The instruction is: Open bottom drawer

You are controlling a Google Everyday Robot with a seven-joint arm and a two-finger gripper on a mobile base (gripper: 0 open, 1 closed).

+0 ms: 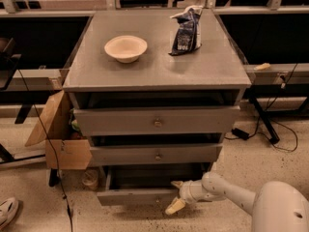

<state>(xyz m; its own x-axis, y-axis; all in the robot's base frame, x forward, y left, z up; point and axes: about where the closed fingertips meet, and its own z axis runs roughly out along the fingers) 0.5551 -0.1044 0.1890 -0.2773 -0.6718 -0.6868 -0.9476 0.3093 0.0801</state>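
Three grey drawers sit in one cabinet [159, 69]. The bottom drawer [137, 197], down at 6 o'clock, is pulled out a little. The gripper [174, 195] is at 3 o'clock from the drawer front, right at its end, with its two fingers [173, 207] spread apart. On top sit a bowl [125, 48] and a bag [187, 24]

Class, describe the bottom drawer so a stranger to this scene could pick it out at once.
Find the grey cabinet with a bowl on top and three drawers down its front. The bottom drawer is the lowest. It is the narrowest and pulled out, and the gripper sits at its right end.
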